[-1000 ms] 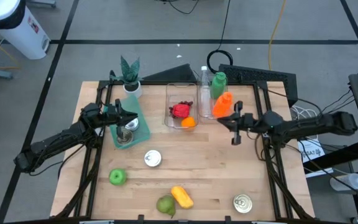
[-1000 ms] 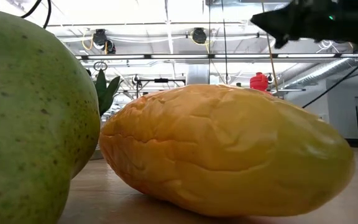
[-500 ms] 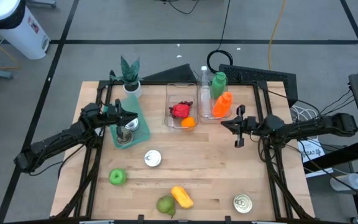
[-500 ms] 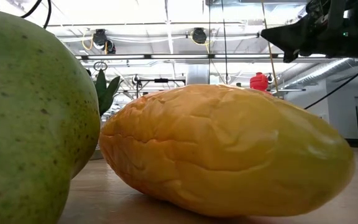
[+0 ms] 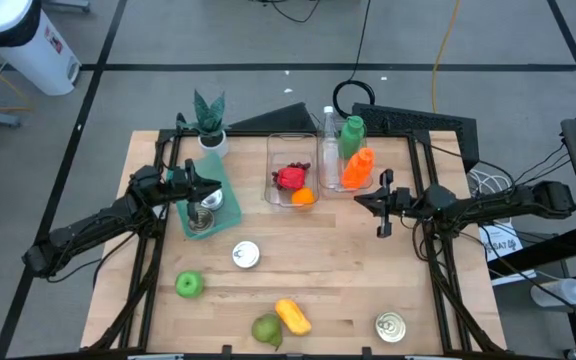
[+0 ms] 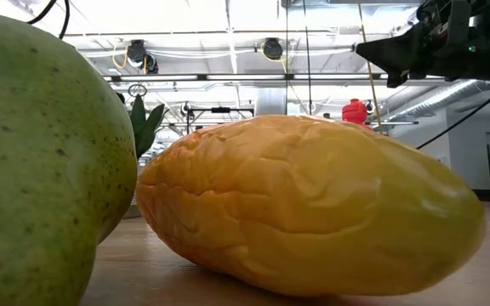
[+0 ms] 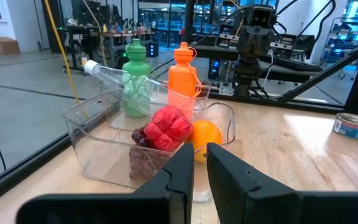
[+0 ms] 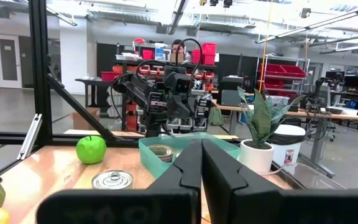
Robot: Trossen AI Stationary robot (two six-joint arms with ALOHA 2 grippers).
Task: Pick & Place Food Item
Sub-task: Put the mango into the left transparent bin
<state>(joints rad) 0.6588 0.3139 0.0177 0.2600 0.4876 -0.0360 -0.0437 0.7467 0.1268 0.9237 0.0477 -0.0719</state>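
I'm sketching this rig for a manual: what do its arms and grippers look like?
Both arms are black, slim and jointed. The left gripper and right gripper each end in two flat, dark, tapering fingers. No markings are legible.

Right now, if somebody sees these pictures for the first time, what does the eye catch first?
First, the clear plastic bin at the table's far middle, holding a red fruit and an orange, with the orange bottle and green bottle beside it. Then the yellow mango beside the green pear at the near edge. The left gripper and right gripper hover shut, holding nothing.
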